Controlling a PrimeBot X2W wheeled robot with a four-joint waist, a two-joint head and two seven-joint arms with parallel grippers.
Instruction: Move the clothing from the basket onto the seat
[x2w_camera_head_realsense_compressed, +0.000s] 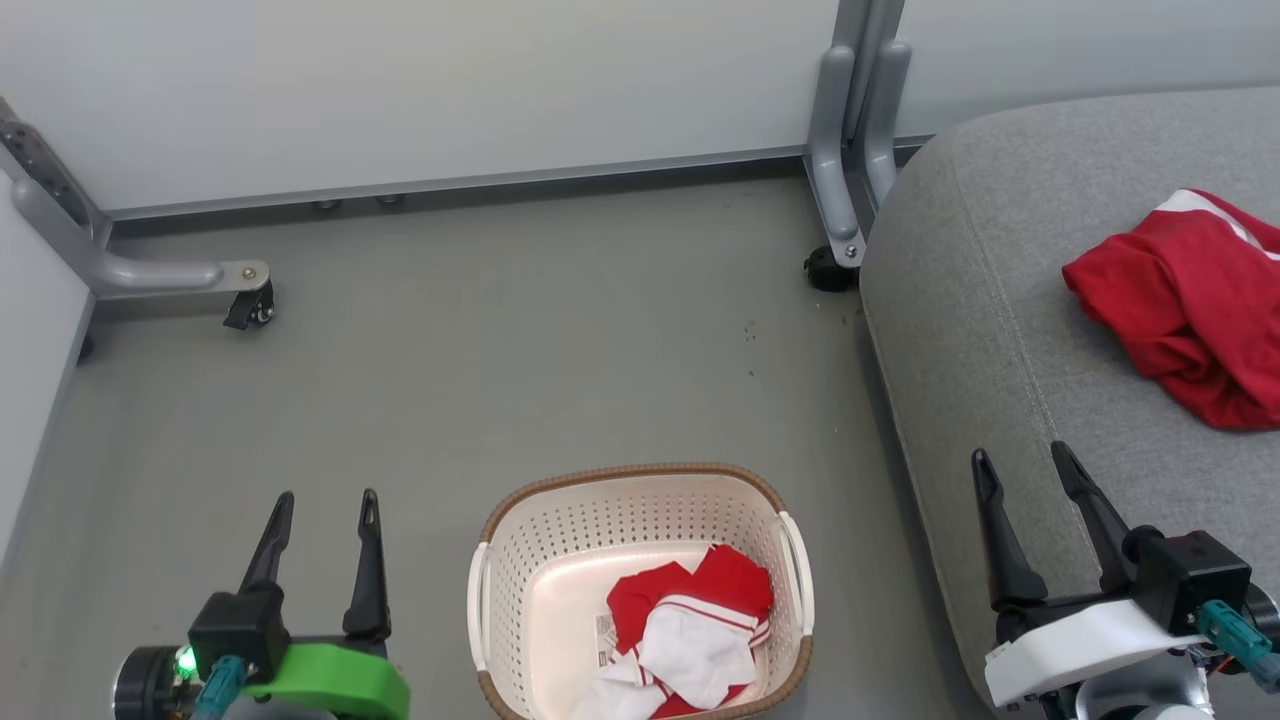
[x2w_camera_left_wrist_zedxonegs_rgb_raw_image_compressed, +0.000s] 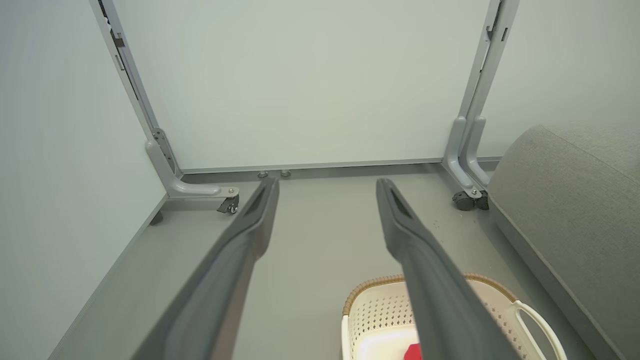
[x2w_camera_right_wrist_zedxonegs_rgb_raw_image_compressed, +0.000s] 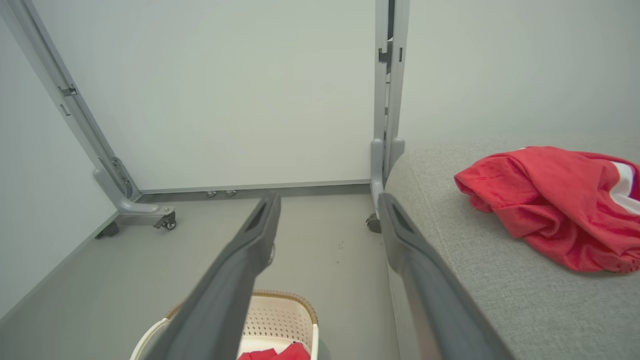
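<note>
Clothing in red and white lies bunched in the basket on the floor; a red garment rests on the grey seat. The left hand and right hand hang spread wide, empty. Right wrist view takes in the red garment.

A plain red garment with a white band lies crumpled on the grey woven seat. A red-and-white garment sits bunched against the near right wall of the cream perforated basket, which stands upright on the floor beside the seat's rounded edge.
</note>
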